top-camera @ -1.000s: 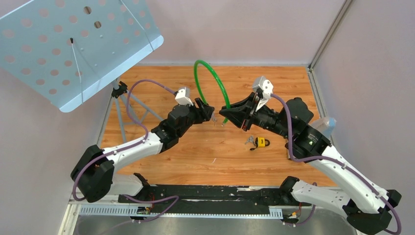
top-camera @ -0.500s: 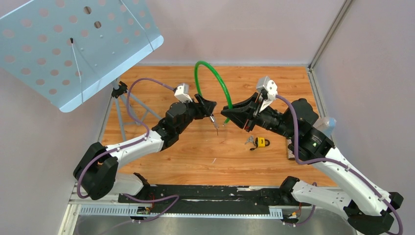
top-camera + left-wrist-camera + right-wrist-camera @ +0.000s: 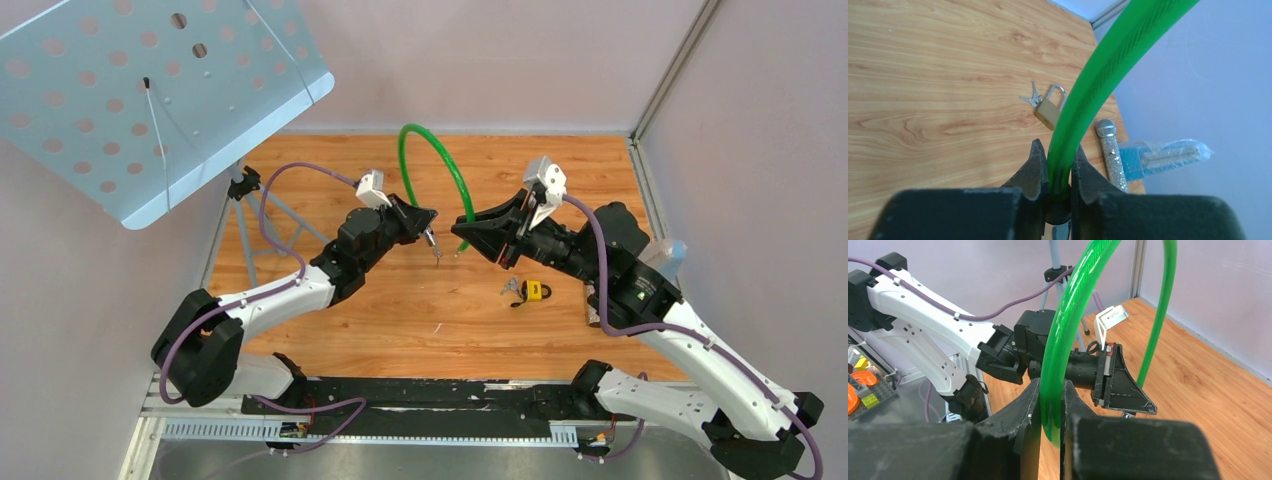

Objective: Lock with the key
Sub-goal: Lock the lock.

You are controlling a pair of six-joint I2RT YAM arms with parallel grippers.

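Surface: wooden table (image 3: 330,330), with pale walls around it, is carrying everything.
Keys: a small bunch of keys (image 3: 1031,98) is lying flat on the wood, touching the padlock (image 3: 1049,111), right of centre and near the right arm. No gripper is touching them.
Cable: green cable (image 3: 438,160) is arching high over the middle of the table.
Left gripper (image 3: 1057,155): clamping one end of the cable.
Right gripper (image 3: 1050,390): squeezing the other end, tips facing the left one, just beside it.
Hanging part: something small and metallic (image 3: 433,245) is dangling under the left gripper; I cannot tell what it is.
Step, as I am judging it: the two ends are being brought together.
Doing it well: line both ends on one axis before pushing, because the springy loop is probably resisting. One arm must hold firm while the other is bringing its end to it.
Around: glitter microphone (image 3: 1111,155) is lying right of the padlock.
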